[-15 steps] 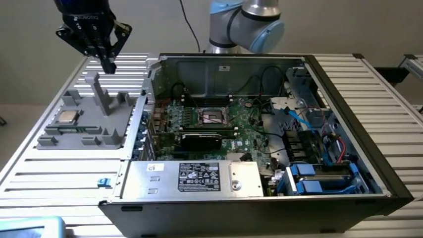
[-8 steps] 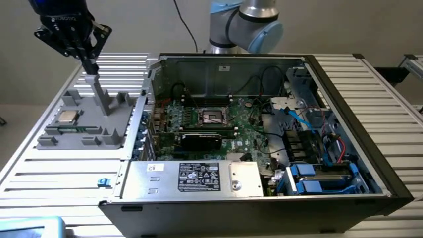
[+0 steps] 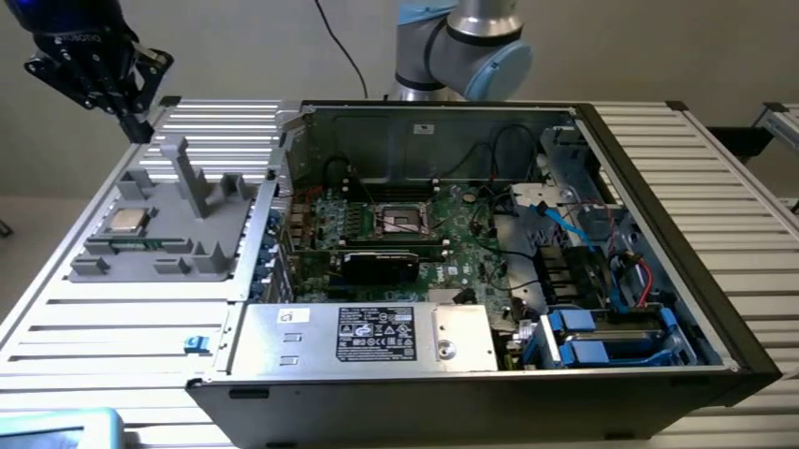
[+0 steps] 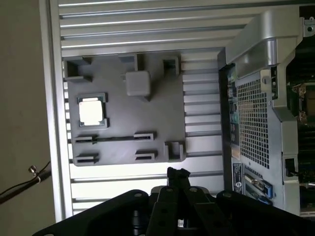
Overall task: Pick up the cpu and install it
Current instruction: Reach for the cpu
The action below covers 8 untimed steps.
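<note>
Cpu: one, on grey holder

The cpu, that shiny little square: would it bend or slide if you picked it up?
Probably stiff, not bendy: the cpu looks like a flat metal-topped square. Its shiny top may be slippery. It sits between raised corners on the gray tray, so a push likely won't slide it.

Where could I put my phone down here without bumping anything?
Two bare stretches of the ribbed table: one on the exterior view's right of the computer case, one between the grey tray and the table's near edge. Crowded: the case's inside, with motherboard and cables, and the tray, with posts and the cpu.
</note>
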Each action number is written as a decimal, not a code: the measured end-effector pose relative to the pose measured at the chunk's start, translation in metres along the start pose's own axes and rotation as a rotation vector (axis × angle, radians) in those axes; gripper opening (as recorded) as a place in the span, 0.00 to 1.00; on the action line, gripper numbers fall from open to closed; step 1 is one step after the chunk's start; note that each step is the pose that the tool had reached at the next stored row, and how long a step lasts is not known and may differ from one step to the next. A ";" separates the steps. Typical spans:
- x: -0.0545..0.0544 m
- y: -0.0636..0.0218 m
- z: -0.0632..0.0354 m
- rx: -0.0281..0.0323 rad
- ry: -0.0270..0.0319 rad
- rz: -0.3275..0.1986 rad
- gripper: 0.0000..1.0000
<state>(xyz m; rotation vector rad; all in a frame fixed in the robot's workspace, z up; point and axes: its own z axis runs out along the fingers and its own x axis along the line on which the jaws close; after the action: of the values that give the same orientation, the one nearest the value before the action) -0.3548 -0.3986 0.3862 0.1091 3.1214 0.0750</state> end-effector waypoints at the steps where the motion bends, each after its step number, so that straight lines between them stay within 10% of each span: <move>1: 0.004 -0.0003 0.0003 0.0000 0.0000 0.000 0.11; 8: 0.034 0.0087 0.0047 0.0000 0.0000 0.000 0.11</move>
<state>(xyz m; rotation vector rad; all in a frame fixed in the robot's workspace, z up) -0.3877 -0.3874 0.3814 0.1093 3.1213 0.0750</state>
